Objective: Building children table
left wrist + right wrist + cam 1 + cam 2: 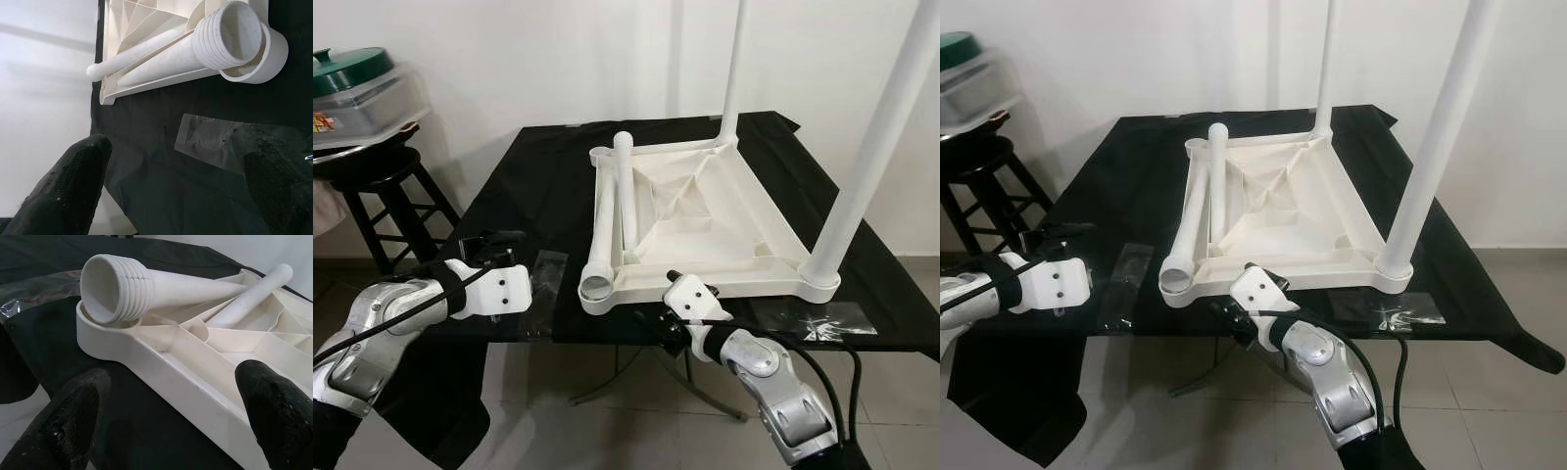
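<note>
A white plastic table top lies upside down on the black table. Two white legs stand upright in its right corners, one near and one far. A loose leg lies along the left side, its threaded end resting on the near-left socket. A second loose leg leans beside it. My left gripper is open over the table's left edge, holding nothing. My right gripper is open just before the table top's front edge, pointing at the socket, with nothing between its fingers.
Clear plastic bags lie on the black table, one left of the socket and one near the front right edge. A black stool with a green-lidded container stands at the left. A white wall is behind.
</note>
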You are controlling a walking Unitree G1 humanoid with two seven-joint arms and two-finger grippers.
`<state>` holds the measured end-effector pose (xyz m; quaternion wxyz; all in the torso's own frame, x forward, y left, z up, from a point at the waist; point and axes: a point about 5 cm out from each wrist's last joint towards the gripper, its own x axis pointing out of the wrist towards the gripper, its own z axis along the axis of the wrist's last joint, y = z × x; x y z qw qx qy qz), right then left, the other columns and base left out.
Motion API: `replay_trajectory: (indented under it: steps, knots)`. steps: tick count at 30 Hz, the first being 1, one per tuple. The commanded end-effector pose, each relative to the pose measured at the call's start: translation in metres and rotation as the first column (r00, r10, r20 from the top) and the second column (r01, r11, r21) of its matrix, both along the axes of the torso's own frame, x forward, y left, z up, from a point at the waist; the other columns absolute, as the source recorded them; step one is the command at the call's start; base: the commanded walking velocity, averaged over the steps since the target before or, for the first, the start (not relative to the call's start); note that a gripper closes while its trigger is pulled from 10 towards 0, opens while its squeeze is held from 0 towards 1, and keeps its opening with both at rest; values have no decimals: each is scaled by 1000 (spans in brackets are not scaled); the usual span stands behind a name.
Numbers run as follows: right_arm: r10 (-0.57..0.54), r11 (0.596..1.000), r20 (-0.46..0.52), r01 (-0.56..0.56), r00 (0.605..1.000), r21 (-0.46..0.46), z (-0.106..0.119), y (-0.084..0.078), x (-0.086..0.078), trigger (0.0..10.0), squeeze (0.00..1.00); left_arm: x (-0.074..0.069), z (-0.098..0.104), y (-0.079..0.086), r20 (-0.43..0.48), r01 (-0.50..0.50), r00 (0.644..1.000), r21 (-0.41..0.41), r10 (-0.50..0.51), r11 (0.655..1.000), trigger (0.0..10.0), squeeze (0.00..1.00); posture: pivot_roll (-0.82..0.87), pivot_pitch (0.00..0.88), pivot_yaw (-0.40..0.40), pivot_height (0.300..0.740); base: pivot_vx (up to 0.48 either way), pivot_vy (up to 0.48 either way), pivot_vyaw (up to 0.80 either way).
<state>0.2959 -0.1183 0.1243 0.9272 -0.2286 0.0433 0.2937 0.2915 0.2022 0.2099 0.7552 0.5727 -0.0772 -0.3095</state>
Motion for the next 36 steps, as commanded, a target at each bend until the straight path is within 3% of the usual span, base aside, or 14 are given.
replay_trajectory:
  steps: [1, 3, 5, 11, 21, 36]
  knots:
    - [-57, 998, 8, 57, 998, 13, 3, -7, 4, 10000, 0, -1, -5, -10, 0, 31, 1000, -5, -31, 999, 10000, 0, -62, 0, 69, 740, 0, 0, 0]
    - [-119, 991, 10, 118, 993, 59, 10, -16, 11, 10000, 0, 2, -5, -24, 24, 54, 998, -67, -53, 996, 10000, 0, -73, 0, 70, 740, 0, 0, -663]
    - [-124, 990, 11, 123, 992, 73, 12, -17, 11, 10000, 0, 4, -3, -29, 40, 53, 998, -104, -49, 993, 10000, 0, -80, 0, 74, 740, 0, 0, -622]
    - [-82, 995, 21, 81, 996, 61, 11, -11, 6, 10000, 0, 10, 4, -29, 50, 7, 999, -223, 5, 975, 10000, 0, -84, 0, 75, 740, 0, 0, -194]
    - [-77, 994, 22, 75, 997, 76, 12, -8, 7, 10000, 0, 11, 8, -28, 53, -11, 998, -248, 25, 969, 10000, 0, -77, 0, 69, 740, 0, 384, 0]
    - [-77, 991, 14, 75, 997, 109, 15, -7, 9, 10000, 0, 7, 8, -39, 72, 39, 997, -227, -23, 973, 10000, 0, -71, 0, 68, 740, 0, 0, -800]
